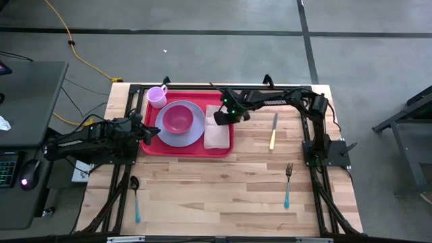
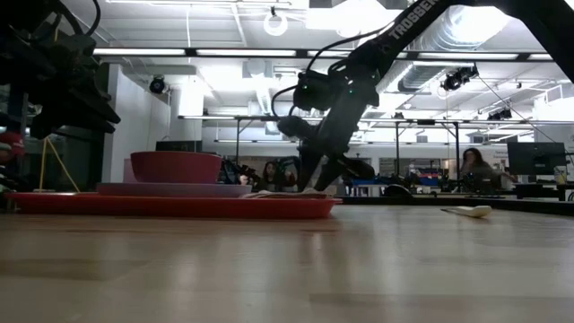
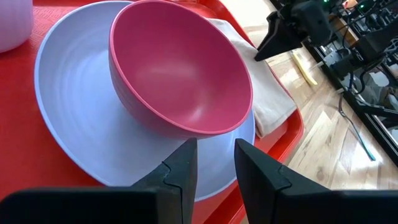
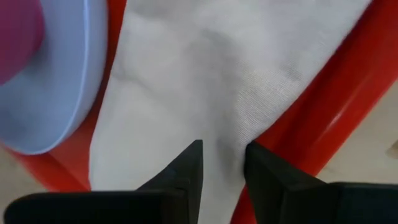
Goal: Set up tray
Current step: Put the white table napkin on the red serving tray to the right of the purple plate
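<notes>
The red tray (image 1: 189, 150) lies at the table's far middle. On it rest a lavender plate (image 1: 196, 132) with a pink bowl (image 1: 177, 118) in it, a lavender cup (image 1: 156, 96) at the far left corner, and a white napkin (image 1: 217, 135) flat along its right side. My right gripper (image 4: 222, 155) points steeply down over the napkin's far part, fingers apart, with cloth showing in the gap. My left gripper (image 3: 216, 162) hangs open above the tray's left edge, facing the plate and bowl. My right gripper comes at the white napkin (image 4: 205, 93) from above, slanting down. Its fingertips (image 2: 309, 187) stand at the cloth's surface on the tray. I cannot tell whether they touch it.
On the bare wood right of the tray lies a knife (image 1: 273, 131) with a yellow handle. A fork (image 1: 288, 183) lies nearer the front right, and a spoon (image 1: 135, 197) at the front left. People sit in the room beyond the table.
</notes>
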Robot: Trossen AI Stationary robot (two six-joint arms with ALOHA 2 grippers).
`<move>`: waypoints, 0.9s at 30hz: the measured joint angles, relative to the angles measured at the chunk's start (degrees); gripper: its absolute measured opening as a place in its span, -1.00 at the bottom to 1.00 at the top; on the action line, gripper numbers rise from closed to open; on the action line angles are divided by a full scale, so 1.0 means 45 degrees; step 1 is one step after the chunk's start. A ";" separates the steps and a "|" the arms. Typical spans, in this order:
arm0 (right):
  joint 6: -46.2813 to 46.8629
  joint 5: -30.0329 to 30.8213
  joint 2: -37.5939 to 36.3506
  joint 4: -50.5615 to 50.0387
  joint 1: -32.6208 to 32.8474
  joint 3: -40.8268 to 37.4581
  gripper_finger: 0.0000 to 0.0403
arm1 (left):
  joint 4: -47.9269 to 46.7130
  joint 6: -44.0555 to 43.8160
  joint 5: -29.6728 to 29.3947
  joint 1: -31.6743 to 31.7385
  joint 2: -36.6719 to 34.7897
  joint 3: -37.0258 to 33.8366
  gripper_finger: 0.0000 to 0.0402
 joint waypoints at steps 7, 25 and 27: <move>0.0305 -0.0206 -0.0057 -0.0199 0.0000 0.0000 -0.62 | 0.0000 0.0002 0.0005 0.0000 -0.0002 0.0000 -0.31; -0.0153 0.0429 -0.0273 -0.0027 -0.0076 0.0000 -0.74 | -0.0005 0.0002 0.0068 0.0000 0.0000 0.0005 -0.31; -0.0149 0.0341 -0.0277 0.0152 0.0026 0.0000 -0.75 | -0.0005 0.0002 0.0068 0.0000 -0.0001 0.0005 -0.31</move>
